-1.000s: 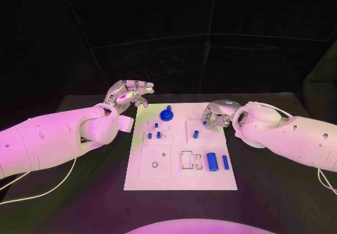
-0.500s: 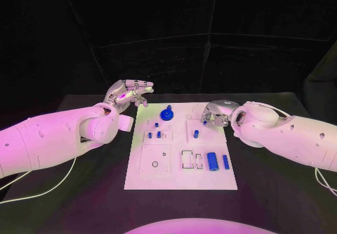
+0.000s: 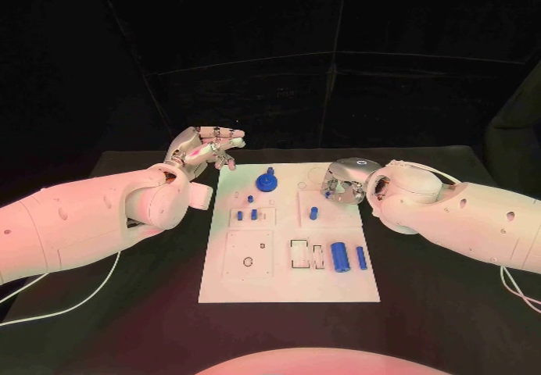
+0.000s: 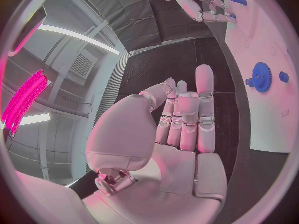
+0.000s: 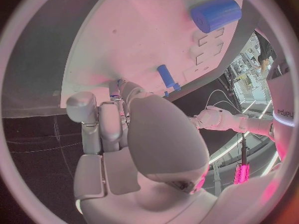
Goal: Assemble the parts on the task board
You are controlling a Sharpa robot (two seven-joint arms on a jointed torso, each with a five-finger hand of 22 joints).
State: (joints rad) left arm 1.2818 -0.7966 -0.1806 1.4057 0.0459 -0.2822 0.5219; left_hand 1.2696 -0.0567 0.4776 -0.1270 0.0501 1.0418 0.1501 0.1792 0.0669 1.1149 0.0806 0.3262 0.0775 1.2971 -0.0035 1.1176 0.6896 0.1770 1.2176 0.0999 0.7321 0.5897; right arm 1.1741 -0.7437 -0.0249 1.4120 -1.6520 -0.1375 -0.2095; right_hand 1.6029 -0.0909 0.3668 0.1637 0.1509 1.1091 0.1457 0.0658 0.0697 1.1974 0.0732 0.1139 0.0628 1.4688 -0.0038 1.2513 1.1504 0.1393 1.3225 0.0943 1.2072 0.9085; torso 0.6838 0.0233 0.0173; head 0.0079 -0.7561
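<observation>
The white task board (image 3: 291,273) lies in the middle of the table. A blue gear (image 3: 267,183) stands near its far edge, and it shows too in the left wrist view (image 4: 260,76). Small blue pegs (image 3: 247,215) stand left of centre, and one blue peg (image 3: 314,211) stands further right. A thick blue cylinder (image 3: 339,256) and a thinner one (image 3: 362,258) lie at the right. My left hand (image 3: 209,148) hovers over the board's far left corner, fingers apart, holding nothing. My right hand (image 3: 344,183) is curled over the far right of the board, and a small blue part (image 5: 116,86) shows at its fingertips.
Black table (image 3: 135,312) surrounds the board on all sides. My left forearm (image 3: 91,226) lies along the board's left side and my right forearm (image 3: 462,215) along its right. Black curtains close off the back.
My right hand has drawn slightly left and toward the far edge, curling tighter. My left hand has barely moved.
</observation>
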